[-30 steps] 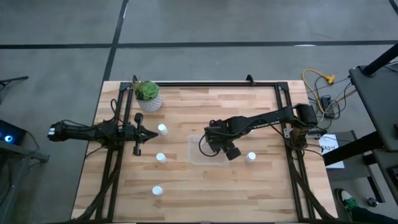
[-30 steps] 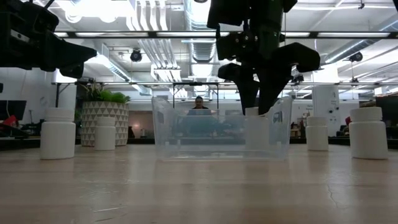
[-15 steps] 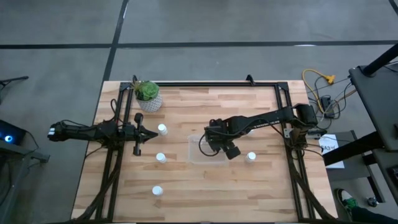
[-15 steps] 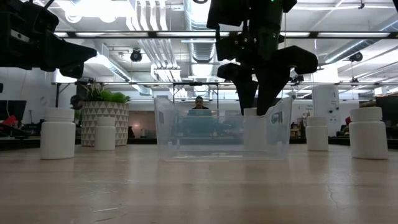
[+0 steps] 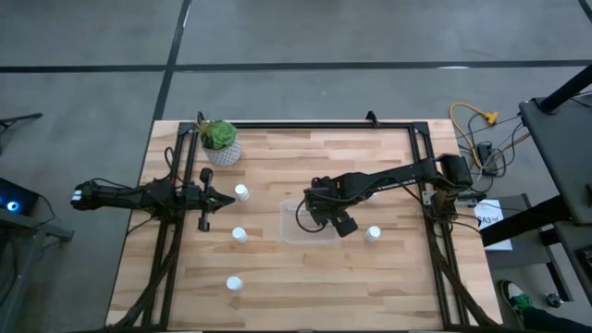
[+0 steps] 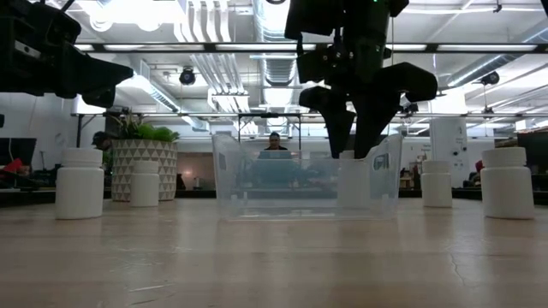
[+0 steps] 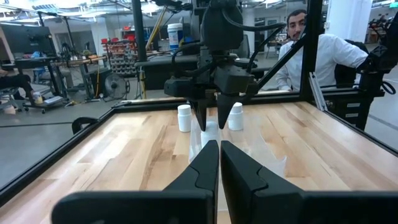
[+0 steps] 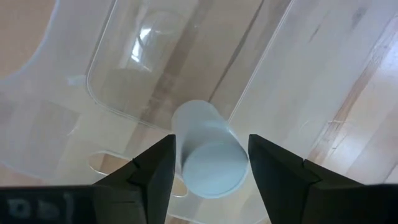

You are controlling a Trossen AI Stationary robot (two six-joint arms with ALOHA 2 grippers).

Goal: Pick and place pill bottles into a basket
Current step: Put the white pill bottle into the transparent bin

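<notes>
The clear basket (image 5: 308,225) stands at the table's middle and also shows in the low view (image 6: 257,184). My right gripper (image 5: 321,215) reaches down into it, opened a little around a white pill bottle (image 8: 208,158), which stands upright in the low view (image 6: 353,181). Loose bottles stand on their bases at the left (image 5: 241,192) (image 5: 239,234) (image 5: 234,283) and right (image 5: 373,233) of the basket. My left gripper (image 5: 218,197) is shut and empty, hovering left of the bottles. My right gripper has the bottle's upper part (image 8: 186,140) loosely between its two fingers (image 8: 158,168), coming from above and pointing down. The bottle is upright inside the basket, low near its floor (image 6: 353,204). I cannot tell whether its base rests there.
A white pot with a green plant (image 5: 221,143) stands at the far left corner. A black frame (image 5: 305,125) runs along the table's far and side edges. A person (image 7: 311,43) sits beyond the table. Bare wood lies near the front edge (image 5: 314,296).
My right gripper has stayed nearly in place inside the basket and opened slightly around the bottle.
</notes>
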